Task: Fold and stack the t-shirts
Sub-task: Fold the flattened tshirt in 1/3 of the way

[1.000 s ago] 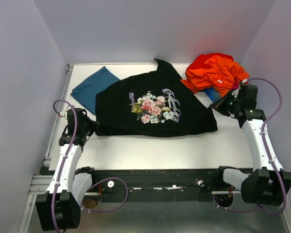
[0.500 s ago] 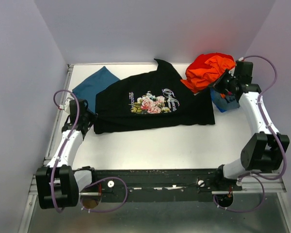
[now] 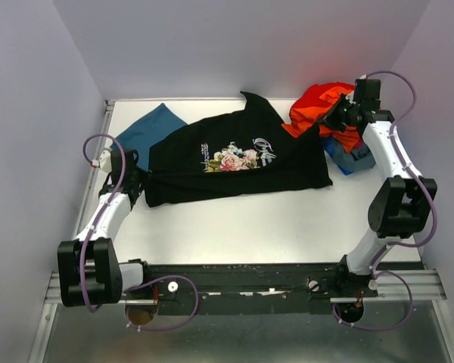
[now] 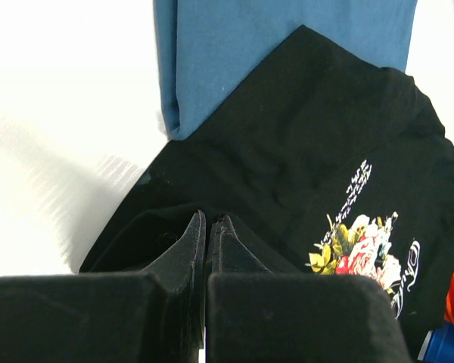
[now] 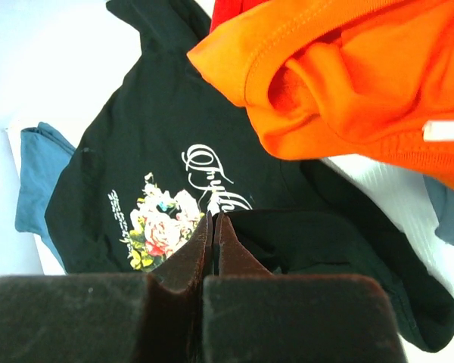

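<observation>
The black t-shirt (image 3: pixel 234 162) lies stretched between both grippers, floral print up. The left gripper (image 4: pixel 209 227) is pinched tight on one edge, and the teal shirt (image 4: pixel 287 45) sits beyond its fingertips, tucked partly under the black. The right gripper (image 5: pixel 213 227) is clamped on the opposite edge, with an orange heap (image 5: pixel 340 83) just beyond its fingertips.

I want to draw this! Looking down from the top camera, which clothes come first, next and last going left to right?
Teal-blue shirt → black t-shirt with the flower print → orange clothes pile.
</observation>
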`<state>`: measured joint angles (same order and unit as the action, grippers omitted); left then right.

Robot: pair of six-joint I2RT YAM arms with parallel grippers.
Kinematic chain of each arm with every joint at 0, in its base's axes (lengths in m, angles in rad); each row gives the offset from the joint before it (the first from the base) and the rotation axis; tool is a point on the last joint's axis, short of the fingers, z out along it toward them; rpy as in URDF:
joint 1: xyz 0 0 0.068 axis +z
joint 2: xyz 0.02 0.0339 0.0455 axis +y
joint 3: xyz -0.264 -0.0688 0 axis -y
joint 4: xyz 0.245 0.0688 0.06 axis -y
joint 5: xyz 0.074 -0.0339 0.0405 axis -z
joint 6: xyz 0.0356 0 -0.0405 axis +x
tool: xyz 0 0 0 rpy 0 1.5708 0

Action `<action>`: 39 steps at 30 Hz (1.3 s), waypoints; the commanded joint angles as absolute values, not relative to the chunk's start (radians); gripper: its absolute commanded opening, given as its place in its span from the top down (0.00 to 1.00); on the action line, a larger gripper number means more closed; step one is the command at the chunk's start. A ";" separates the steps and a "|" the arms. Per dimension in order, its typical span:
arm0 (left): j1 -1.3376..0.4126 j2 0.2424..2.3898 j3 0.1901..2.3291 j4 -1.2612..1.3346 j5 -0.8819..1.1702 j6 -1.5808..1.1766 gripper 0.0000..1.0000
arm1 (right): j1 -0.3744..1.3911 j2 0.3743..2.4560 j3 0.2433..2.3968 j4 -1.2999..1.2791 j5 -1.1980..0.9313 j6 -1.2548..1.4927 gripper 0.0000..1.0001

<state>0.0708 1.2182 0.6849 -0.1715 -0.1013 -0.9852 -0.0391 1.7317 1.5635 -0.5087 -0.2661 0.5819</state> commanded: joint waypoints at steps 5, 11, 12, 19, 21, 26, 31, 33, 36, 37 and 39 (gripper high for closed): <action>0.071 1.316 0.732 -0.086 -0.167 -1.008 1.00 | -0.031 1.857 1.716 -0.546 -0.238 0.569 0.99; 0.069 1.376 0.744 -0.048 -0.129 -1.002 1.00 | -0.020 1.968 1.890 -0.617 -0.219 0.563 0.99; 0.069 1.379 0.747 -0.043 -0.126 -1.002 1.00 | -0.020 1.983 1.913 -0.629 -0.216 0.558 0.99; 0.063 1.391 0.765 -0.015 -0.084 -0.982 0.75 | -0.006 1.978 1.935 -0.664 -0.219 0.534 0.50; 0.063 1.365 0.759 -0.032 -0.087 -0.970 0.54 | -0.006 1.895 1.822 -0.618 -0.207 0.546 0.46; 0.057 1.200 0.677 -0.064 -0.100 -0.966 0.30 | -0.005 1.611 1.421 -0.440 -0.180 0.595 0.39; 0.054 1.039 0.583 -0.169 -0.094 -1.002 0.33 | -0.005 1.341 1.006 -0.255 -0.131 0.686 0.41; 0.054 0.994 0.540 -0.213 -0.084 -1.041 0.39 | -0.005 1.258 0.887 -0.232 -0.057 0.733 0.43; 0.048 0.934 0.460 -0.216 -0.051 -1.084 0.41 | -0.005 1.171 0.743 -0.209 0.055 0.825 0.48; 0.045 0.913 0.436 -0.204 -0.049 -1.097 0.41 | -0.005 1.154 0.704 -0.195 0.070 0.848 0.51; 0.041 0.878 0.391 -0.186 -0.058 -1.120 0.42 | -0.005 1.143 0.657 -0.176 0.087 0.880 0.55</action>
